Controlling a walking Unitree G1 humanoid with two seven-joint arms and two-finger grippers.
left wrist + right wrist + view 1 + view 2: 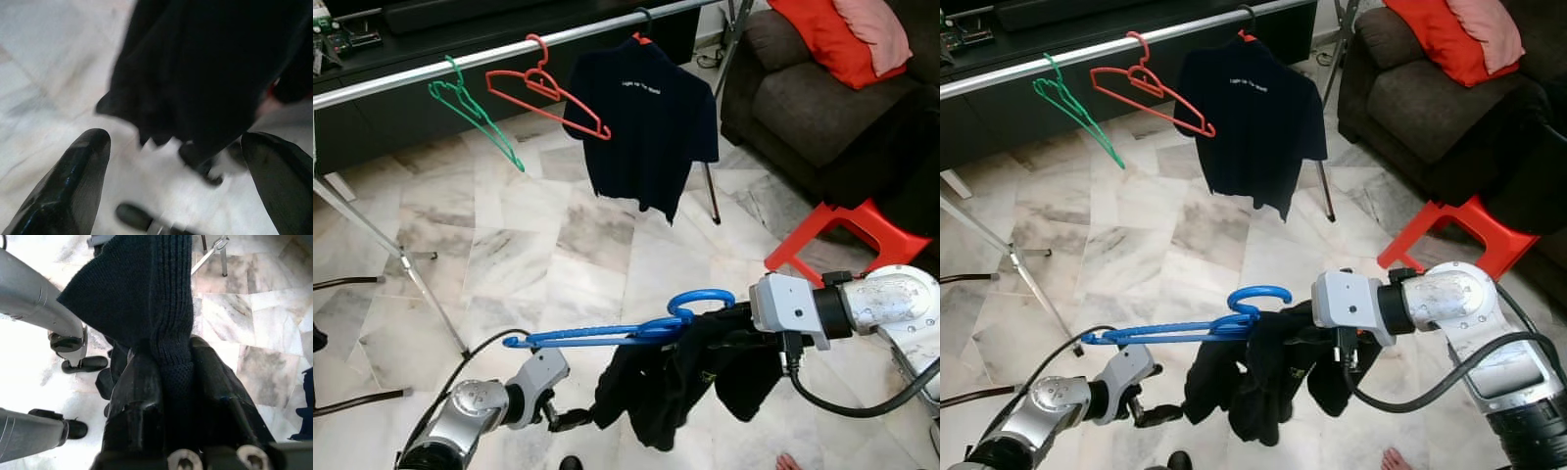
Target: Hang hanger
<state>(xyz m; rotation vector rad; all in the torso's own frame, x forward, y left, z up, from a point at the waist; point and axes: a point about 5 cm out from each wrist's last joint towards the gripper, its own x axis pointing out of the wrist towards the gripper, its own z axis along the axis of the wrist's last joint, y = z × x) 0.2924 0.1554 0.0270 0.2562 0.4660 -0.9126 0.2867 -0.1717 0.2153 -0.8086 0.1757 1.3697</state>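
Note:
A blue hanger (607,335) lies nearly level in front of me, its hook (700,299) pointing up, and a black garment (675,382) droops from it in a bunch. My right gripper (173,357) is shut on the garment's ribbed knit edge beside the hook. Lower left, my left gripper (570,419) is open just beside the hanging cloth and holds nothing. In the left wrist view the fingers (83,166) stand wide apart, with the black cloth beyond them. The silver rail (509,51) crosses the top of the scene.
On the rail hang a green hanger (475,113), a red hanger (548,93) and a dark shirt (651,127). The rack's leg (421,284) slants down at the left. A dark sofa (803,98) and a red stool (847,230) stand at the right.

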